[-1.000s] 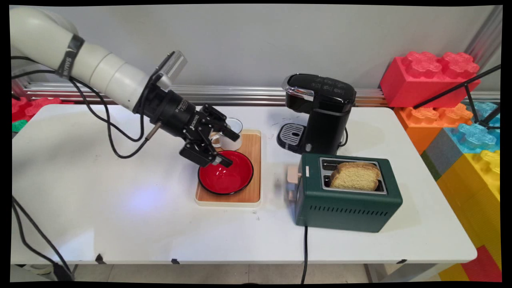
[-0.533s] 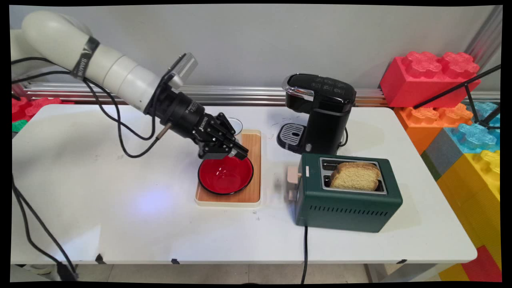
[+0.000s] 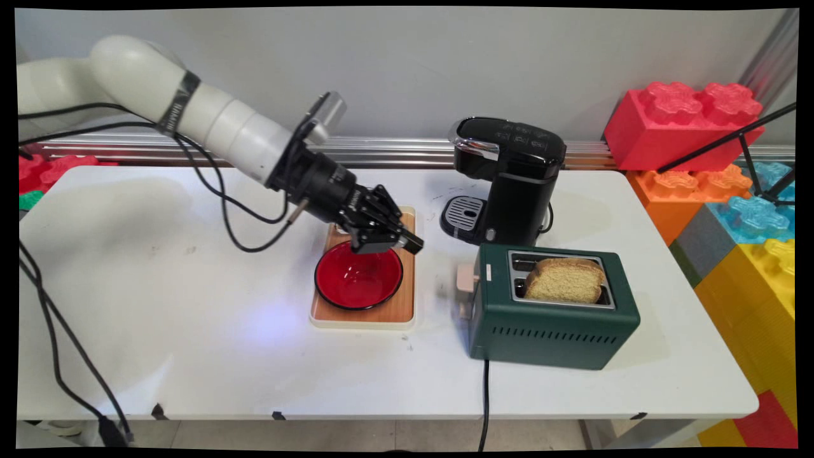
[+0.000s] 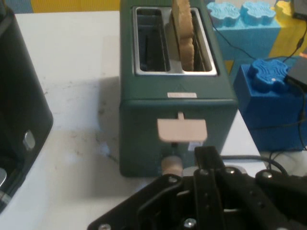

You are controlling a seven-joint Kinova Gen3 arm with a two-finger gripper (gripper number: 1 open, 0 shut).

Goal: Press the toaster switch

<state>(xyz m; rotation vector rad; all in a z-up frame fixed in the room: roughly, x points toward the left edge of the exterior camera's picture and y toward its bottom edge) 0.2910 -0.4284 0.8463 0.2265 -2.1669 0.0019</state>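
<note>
End effector shifted toward the toaster

The end effector (image 3: 407, 243), fingers pressed together and holding nothing, had travelled from the red glossy bowl (image 3: 358, 277) side of the wooden tray (image 3: 402, 304) toward the boxy green toaster (image 3: 553, 318), now facing its beige lever (image 4: 182, 130); a bread slice (image 3: 565, 280) stood in the toaster's slot.

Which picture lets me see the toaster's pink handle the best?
The hand view. It faces the end of the green toaster, so the pink handle shows flat and whole, with a round knob below it. In the main view the handle is seen side-on, just a thin tab on the toaster's left end.
</note>
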